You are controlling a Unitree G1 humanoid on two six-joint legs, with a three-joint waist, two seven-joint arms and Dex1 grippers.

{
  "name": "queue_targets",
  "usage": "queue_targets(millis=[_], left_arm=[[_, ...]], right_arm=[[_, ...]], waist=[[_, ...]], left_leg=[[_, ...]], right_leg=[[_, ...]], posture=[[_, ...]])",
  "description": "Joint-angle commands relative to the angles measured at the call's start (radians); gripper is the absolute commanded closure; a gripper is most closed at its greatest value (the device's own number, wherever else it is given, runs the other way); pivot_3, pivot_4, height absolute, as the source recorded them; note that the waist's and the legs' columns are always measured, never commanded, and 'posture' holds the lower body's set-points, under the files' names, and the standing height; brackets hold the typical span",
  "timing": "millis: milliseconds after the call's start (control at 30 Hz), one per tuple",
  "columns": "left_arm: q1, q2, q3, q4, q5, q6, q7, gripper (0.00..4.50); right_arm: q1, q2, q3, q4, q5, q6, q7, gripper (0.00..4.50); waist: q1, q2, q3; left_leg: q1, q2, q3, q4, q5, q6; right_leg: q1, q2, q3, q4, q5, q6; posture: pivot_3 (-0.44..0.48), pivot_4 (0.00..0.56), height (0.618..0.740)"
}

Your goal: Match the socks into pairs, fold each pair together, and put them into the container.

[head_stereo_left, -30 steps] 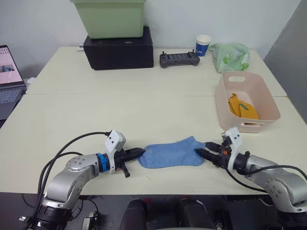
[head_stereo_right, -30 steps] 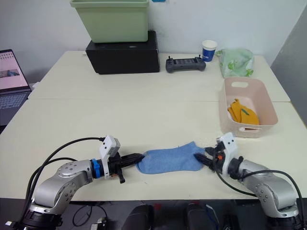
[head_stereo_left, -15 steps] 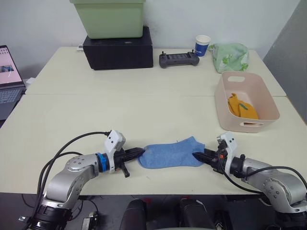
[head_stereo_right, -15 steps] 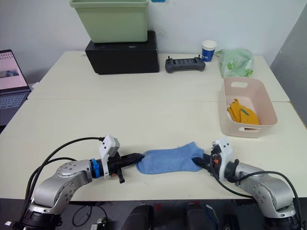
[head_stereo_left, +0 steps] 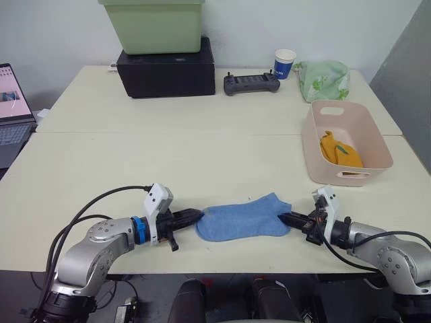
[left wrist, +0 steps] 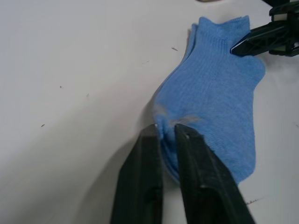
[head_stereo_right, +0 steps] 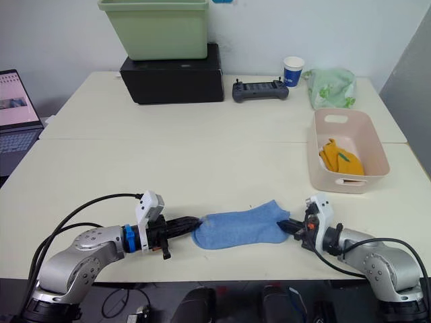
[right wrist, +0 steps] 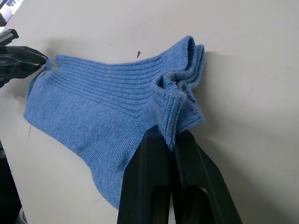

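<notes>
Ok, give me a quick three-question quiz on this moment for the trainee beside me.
1. True or false: both grippers are pinching the blue socks.
2. Which end does the right gripper hold: A the cuff, B the toe?
3. What lies inside the pink tub?

Key:
1. True: the left gripper holds the toe end and the right one the opposite end.
2. A, the cuff.
3. Folded mustard-orange socks.

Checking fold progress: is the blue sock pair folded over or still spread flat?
Spread flat: the blue socks lie stretched lengthwise, left gripper pinching the toe, right gripper the cuff.
</notes>
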Motion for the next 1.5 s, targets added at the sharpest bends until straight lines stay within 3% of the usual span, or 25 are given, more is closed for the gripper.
queue_targets(millis=[33,200,367,467,767,900,1167,1333,1500], left_arm=[[0.011,0.02,0.051,-0.052,-0.024,-0.01,-0.009,2.59],[0.01,0.055,0.078,-0.086,-0.013,-0.069,-0.044,0.95],[-0.047,0.057,-0.036,-0.122,0.035,-0.118,-0.112,0.95],[-0.099,0.032,-0.116,-0.084,0.073,-0.142,-0.138,1.51],[-0.247,-0.065,-0.329,0.157,0.246,-0.237,-0.194,4.46],[-0.243,-0.074,-0.373,0.191,0.297,-0.223,-0.187,4.46],[-0.226,-0.072,-0.367,0.193,0.313,-0.226,-0.193,4.46],[-0.236,-0.074,-0.361,0.197,0.309,-0.22,-0.197,4.46],[-0.235,-0.062,-0.349,0.192,0.306,-0.218,-0.2,4.46]], right_arm=[[0.003,-0.011,-0.016,-0.016,0.013,-0.013,0.019,4.5],[0.013,-0.065,-0.043,0.007,0.015,-0.022,0.071,4.5],[0.01,-0.138,-0.058,0.061,0.009,-0.045,0.168,4.5],[-0.003,-0.161,-0.055,0.096,-0.005,-0.068,0.202,4.5],[-0.028,-0.162,-0.046,0.092,-0.01,-0.076,0.214,4.5],[-0.05,-0.158,-0.07,0.042,0.048,-0.037,0.211,4.5],[-0.188,-0.076,-0.068,-0.072,0.402,0.182,0.133,4.5],[-0.263,-0.008,0.179,0.003,0.197,0.087,0.151,4.5],[-0.322,0.04,0.256,0.088,0.081,0.004,0.162,4.5]], waist=[[0.0,0.0,0.0],[0.001,0.0,0.0],[0.003,0.0,0.0],[0.003,0.0,0.0],[-0.001,0.0,0.0],[0.0,0.0,0.0],[0.001,0.001,-0.001],[-0.001,0.001,-0.001],[0.0,0.001,-0.001]], left_leg=[[0.0,0.0,0.0,0.0,0.0,0.0],[0.0,0.0,0.0,0.0,0.0,0.0],[0.0,0.0,0.001,0.0,0.0,0.0],[0.0,-0.001,0.002,0.0,0.0,0.0],[0.0,-0.003,0.002,0.001,0.0,0.0],[0.0,-0.002,0.002,0.001,0.0,0.0],[0.0,-0.002,0.001,0.001,0.0,0.0],[0.0,-0.002,0.001,0.001,0.0,0.0],[0.0,-0.001,0.0,0.001,0.0,0.0]], right_leg=[[0.0,0.0,0.0,0.0,0.0,0.0],[0.0,0.0,0.0,0.0,0.0,0.0],[0.0,0.0,0.0,0.0,0.0,0.0],[0.001,0.0,0.0,-0.001,0.0,0.0],[0.0,0.003,0.0,0.0,0.001,-0.001],[0.0,0.003,-0.001,0.0,0.002,-0.004],[0.002,0.004,-0.001,0.0,0.002,-0.004],[0.002,0.004,-0.001,0.0,0.002,-0.004],[0.001,0.003,-0.001,0.0,0.001,-0.002]], posture=[[0.0,0.15,0.74],[0.0,0.15,0.74],[0.0,0.15,0.74],[0.0,0.15,0.74],[0.0,0.15,0.74],[0.0,0.15,0.74],[0.0,0.15,0.74],[0.0,0.15,0.74],[0.0,0.15,0.74]])
